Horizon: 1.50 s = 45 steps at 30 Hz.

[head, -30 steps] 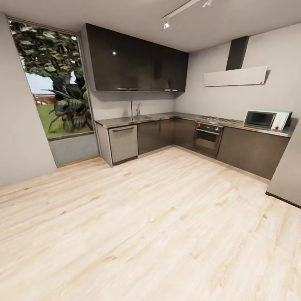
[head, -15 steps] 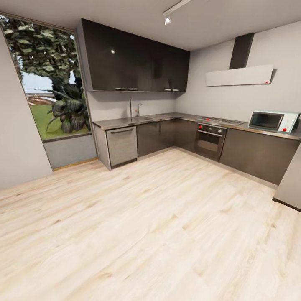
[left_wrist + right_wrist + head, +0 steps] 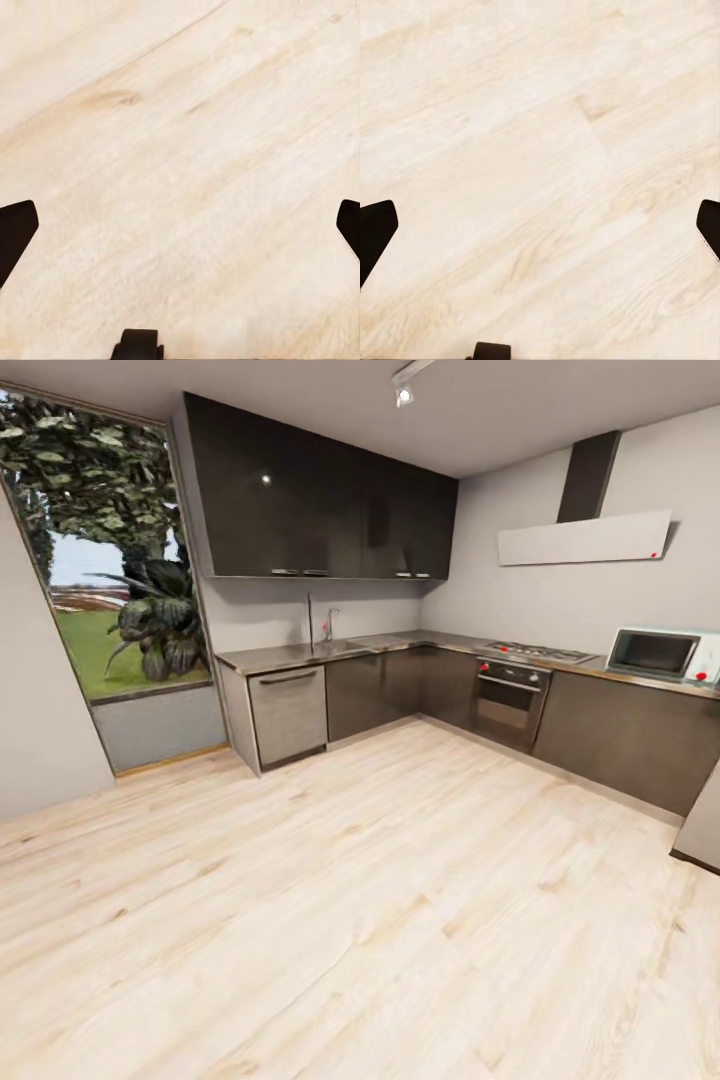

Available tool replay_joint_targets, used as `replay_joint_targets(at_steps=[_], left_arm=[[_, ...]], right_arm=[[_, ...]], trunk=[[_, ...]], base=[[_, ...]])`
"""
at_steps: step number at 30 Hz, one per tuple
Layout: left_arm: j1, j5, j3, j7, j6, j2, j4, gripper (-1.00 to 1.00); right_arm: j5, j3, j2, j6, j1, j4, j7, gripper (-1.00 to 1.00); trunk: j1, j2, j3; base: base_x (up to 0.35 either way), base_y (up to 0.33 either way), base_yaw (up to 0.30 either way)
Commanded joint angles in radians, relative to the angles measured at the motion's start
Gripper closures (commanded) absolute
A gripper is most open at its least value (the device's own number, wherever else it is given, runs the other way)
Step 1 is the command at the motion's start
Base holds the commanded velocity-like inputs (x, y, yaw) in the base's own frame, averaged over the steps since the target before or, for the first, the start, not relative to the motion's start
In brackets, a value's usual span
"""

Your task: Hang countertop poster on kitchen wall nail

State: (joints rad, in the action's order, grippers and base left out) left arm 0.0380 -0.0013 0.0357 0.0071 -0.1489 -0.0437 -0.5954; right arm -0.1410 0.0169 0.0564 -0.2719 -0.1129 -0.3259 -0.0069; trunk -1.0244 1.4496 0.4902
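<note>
I'm facing the kitchen countertop (image 3: 330, 652) across bare wood floor (image 3: 350, 900). Left gripper (image 3: 180, 225) and right gripper (image 3: 540, 225) point floorward, jaws spread wide and empty for travel. From here, well back from the sink tap (image 3: 310, 622), I can't make out the poster on that surface.

Kitchen countertop (image 3: 400, 643) behind floor (image 3: 360, 900), window (image 3: 100, 560) left, what looks like a microwave (image 3: 660, 654) right
</note>
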Motion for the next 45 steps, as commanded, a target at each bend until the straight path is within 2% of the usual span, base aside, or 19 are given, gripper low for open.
replay_joint_targets(at_steps=[1, 34, 45], left_arm=[[0.0, 0.0, 0.003, 0.001, -0.001, -0.001, -0.001, -1.0], [0.0, 0.0, 0.003, 0.0, -0.001, -0.001, -0.001, -1.0], [0.0, 0.0, 0.003, 0.0, -0.001, -0.001, -0.001, -1.0]], right_arm=[[-0.005, 0.001, 0.0, -0.003, -0.001, 0.001, -0.001, -1.0], [-0.006, 0.001, 0.0, -0.003, -0.001, 0.001, -0.001, -1.0], [-0.006, 0.002, 0.0, -0.003, -0.001, 0.001, -0.001, -1.0]], trunk=[[-0.001, 0.0, 0.001], [-0.001, 0.0, 0.001], [-0.001, 0.0, 0.001]], base=[[0.335, 0.0, 0.0], [0.335, 0.0, 0.0], [0.335, 0.0, 0.079]])
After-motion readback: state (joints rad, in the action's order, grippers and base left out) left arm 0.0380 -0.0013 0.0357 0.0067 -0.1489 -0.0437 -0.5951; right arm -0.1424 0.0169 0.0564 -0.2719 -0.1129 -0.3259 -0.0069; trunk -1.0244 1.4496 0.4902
